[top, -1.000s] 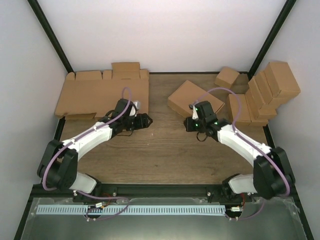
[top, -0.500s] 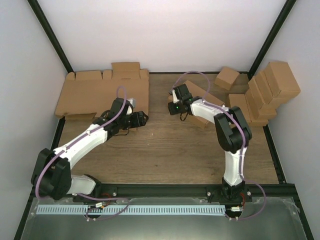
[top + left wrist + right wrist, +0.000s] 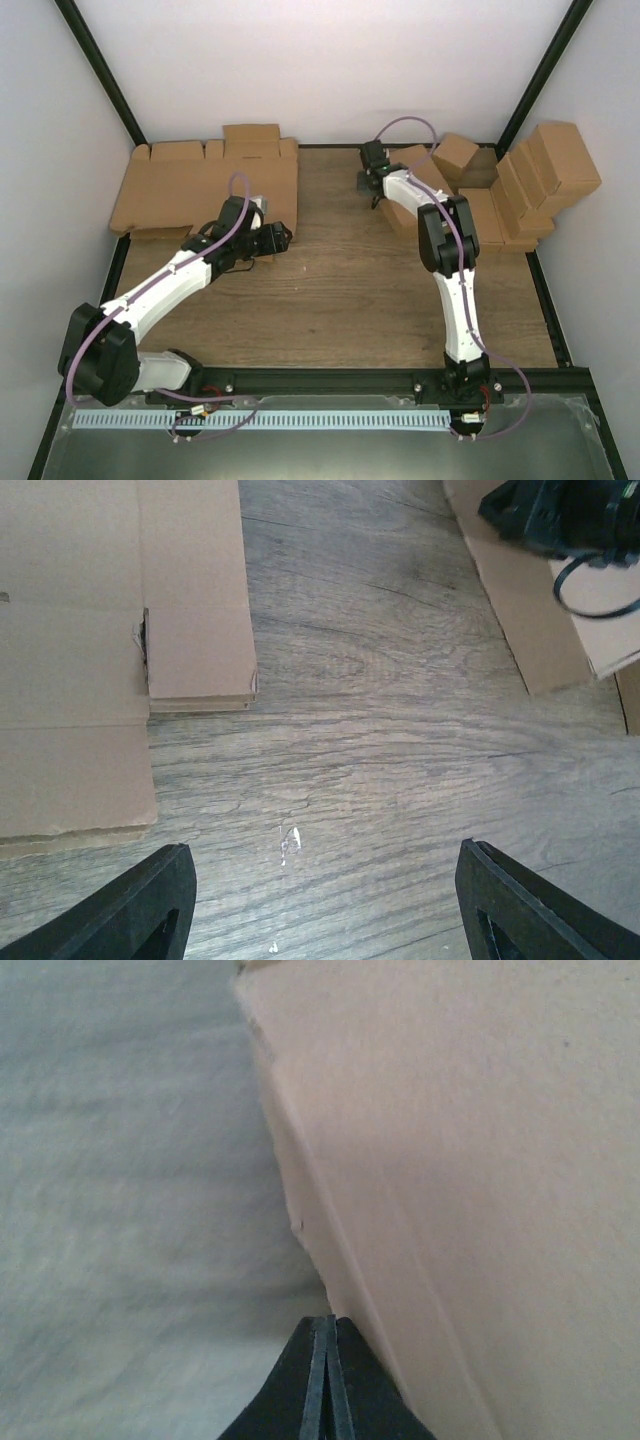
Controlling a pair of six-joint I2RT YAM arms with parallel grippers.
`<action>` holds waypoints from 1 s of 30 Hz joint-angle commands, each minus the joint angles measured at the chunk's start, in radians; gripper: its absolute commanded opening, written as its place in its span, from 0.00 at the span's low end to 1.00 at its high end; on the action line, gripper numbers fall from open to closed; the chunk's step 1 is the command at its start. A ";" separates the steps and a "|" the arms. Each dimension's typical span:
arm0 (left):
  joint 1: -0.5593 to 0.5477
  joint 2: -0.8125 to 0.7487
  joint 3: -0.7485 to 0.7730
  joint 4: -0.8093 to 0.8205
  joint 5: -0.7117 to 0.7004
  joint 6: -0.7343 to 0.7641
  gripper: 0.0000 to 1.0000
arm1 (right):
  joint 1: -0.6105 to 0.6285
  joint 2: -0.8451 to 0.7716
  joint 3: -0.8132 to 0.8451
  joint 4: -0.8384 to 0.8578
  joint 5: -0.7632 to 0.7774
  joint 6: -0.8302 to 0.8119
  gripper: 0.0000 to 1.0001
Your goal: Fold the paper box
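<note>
Table (image 3: pixel 330 300): wood-grain top, grey-brown, matt, with fine grain lines. A few small pale scuffs show in the left wrist view.
Flat cardboard blanks (image 3: pixel 70 630): brown, matt, stacked edges visible, one small torn nick.
Paper box (image 3: pixel 470 1160): same plain cardboard, dull, faintly fibrous.
Left gripper (image 3: pixel 322 905) fingers (image 3: pixel 140 910): black plastic, matt.
Arm shells (image 3: pixel 170 275): smooth white plastic, slight sheen.

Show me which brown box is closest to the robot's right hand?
The wide, low box under the right arm, beside the right gripper; the smaller boxes sit farther right.
</note>
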 commanded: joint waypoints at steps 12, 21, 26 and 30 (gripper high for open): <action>0.002 -0.020 -0.011 -0.032 -0.035 -0.002 0.74 | -0.159 0.071 0.252 -0.060 0.016 -0.008 0.01; 0.002 -0.019 -0.005 -0.024 -0.029 -0.004 0.74 | -0.084 -0.218 0.004 0.037 -0.154 -0.099 0.05; 0.003 -0.015 0.001 -0.019 -0.039 0.002 0.74 | -0.054 -0.407 -0.292 0.128 -0.193 -0.034 0.06; 0.003 -0.016 -0.005 -0.013 -0.044 0.007 0.74 | -0.045 -0.525 -0.504 0.188 -0.211 0.011 0.06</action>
